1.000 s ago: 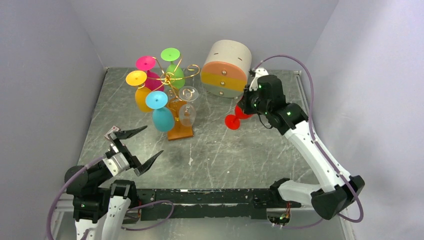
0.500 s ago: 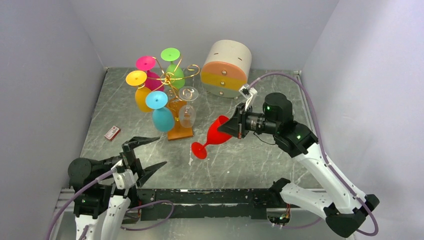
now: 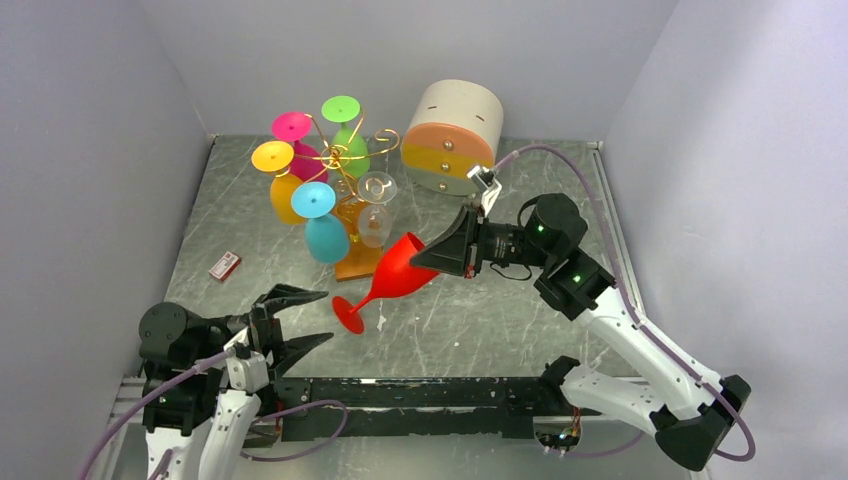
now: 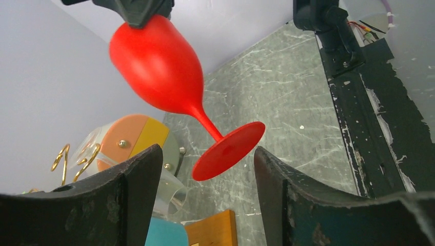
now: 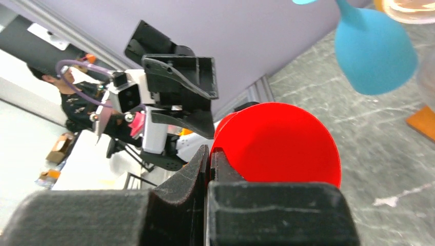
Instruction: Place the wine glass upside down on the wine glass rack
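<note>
One wrist view shows right pincer (image 5: 209,156) pinching wine glass (image 5: 279,146) rim — left pincer (image 3: 328,316) spread.

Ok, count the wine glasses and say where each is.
6: pink, green, yellow, blue and clear ones hang on the rack; the right gripper holds the red one. More could be hidden.

wine glass (image 3: 400,270): smooth matt plastic | rack (image 3: 360,263): metal wire, wooden base
</note>
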Controlling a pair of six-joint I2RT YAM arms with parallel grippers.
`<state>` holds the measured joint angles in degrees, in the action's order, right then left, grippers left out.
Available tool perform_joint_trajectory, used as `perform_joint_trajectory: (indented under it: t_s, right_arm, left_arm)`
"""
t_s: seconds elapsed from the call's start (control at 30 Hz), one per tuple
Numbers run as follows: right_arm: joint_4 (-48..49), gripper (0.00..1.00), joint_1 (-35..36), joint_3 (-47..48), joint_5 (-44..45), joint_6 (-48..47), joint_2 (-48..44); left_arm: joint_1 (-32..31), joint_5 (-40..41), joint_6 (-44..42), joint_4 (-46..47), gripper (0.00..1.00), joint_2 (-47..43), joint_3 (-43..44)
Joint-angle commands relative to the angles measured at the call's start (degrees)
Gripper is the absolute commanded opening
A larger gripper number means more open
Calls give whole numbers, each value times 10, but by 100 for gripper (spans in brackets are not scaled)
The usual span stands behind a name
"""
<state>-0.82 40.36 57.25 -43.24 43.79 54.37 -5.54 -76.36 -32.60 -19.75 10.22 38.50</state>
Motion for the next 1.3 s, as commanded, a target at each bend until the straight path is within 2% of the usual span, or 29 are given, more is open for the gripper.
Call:
perform_joint_trajectory:
  t_s: [0.0,0.2,0.43,0.73,0.93,1.0,1.1,1.2,1.27]
  right_arm:
    - [112,0,19,-4,-25,65,12]
    - [117,0,45,18,-20,59,32]
    - [117,0,60,21,-15,52,37]
    - [109,0,61,20,-7,44,32]
    - [95,0,62,27,-1,33,32]
    - [86,0,62,30,8,26,30]
    - [84,4,61,32,15,19,29]
    - [79,15,61,40,20,8,34]
    - [68,28,62,52,26,-2,39]
  left_arm:
    - [4,-48,-72,-51,69,19,26]
    - [4,-50,-95,-65,64,29,32]
    - [4,-54,-101,-67,54,27,27]
    - [4,-61,-112,-81,32,37,36]
    - [4,-75,-116,-84,8,31,32]
    - [4,-79,-115,-82,7,31,30]
    - [4,-80,-116,-81,7,32,30]
    - [4,-81,-117,-82,7,30,31]
    - [4,-79,-118,-84,7,29,32]
